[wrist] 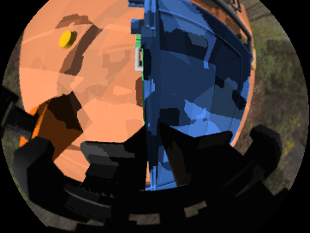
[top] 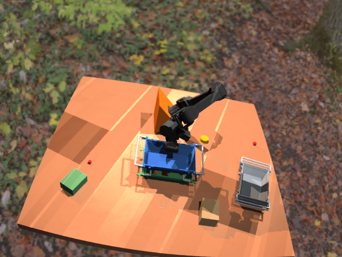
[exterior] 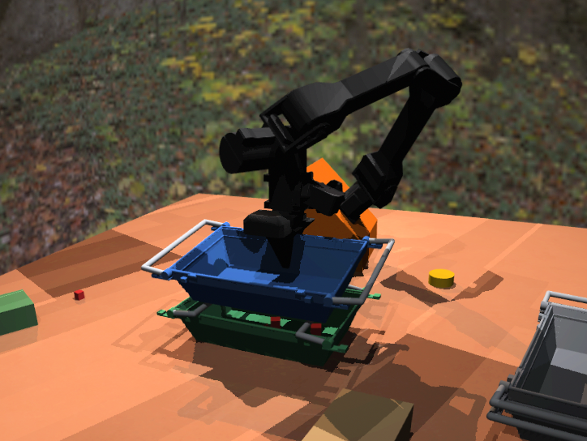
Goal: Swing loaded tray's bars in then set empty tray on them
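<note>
Pincer (exterior: 284, 251) grips the blue tray's (exterior: 227, 277) back wall, clamped tight, holding that tray just above the green loaded tray (exterior: 246, 334) on the bench (exterior: 118, 378).

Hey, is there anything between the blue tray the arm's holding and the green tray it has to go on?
Nothing visible does. The gripper grips the far wall of the blue tray, which hangs directly above the green tray; only the green tray's swung-in bars, its intended support, lie between.
</note>
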You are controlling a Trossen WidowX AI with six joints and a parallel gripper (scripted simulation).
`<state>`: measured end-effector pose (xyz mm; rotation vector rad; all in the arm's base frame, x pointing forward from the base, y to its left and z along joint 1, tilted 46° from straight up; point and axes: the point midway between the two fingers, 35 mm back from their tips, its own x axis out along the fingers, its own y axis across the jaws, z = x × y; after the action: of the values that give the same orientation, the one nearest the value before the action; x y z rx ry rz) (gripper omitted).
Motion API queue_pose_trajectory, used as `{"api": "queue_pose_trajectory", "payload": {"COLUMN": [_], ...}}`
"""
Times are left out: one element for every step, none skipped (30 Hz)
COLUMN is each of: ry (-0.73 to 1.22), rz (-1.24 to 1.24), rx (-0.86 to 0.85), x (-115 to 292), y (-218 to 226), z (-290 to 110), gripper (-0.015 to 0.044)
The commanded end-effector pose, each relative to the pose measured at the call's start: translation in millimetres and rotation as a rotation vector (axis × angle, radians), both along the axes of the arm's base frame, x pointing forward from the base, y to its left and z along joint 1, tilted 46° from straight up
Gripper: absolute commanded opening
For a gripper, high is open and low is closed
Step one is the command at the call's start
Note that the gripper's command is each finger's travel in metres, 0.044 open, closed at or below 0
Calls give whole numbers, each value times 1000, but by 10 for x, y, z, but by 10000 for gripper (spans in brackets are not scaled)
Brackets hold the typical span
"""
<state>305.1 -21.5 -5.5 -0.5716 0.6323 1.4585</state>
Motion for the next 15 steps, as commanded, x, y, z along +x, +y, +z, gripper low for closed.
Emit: {"api": "queue_pose_trajectory", "payload": {"ry": [17,17,17,17,17,17,17,17,17,17,17,17,17,17,17], "rz": [10,10,10,10,10,10,10,10,10,10,10,10,10,10,10], "rx": [0,0,0,0,0,0,0,0,0,0,0,0,0,0,0], "x": [-33,-33,-33,-34,-36,-38,-41,-45,-49,-52,-54,-54,-54,-54,-54], "y": [45,45,45,47,52,58,67,77,87,94,99,100,100,100,100], "z": [-19,-19,-19,-21,-26,-32,-40,-51,-60,-67,-71,-73,-73,-73,-73], "gripper": [0,0,0,0,0,0,0,0,0,0,0,0,0,0,0]}}
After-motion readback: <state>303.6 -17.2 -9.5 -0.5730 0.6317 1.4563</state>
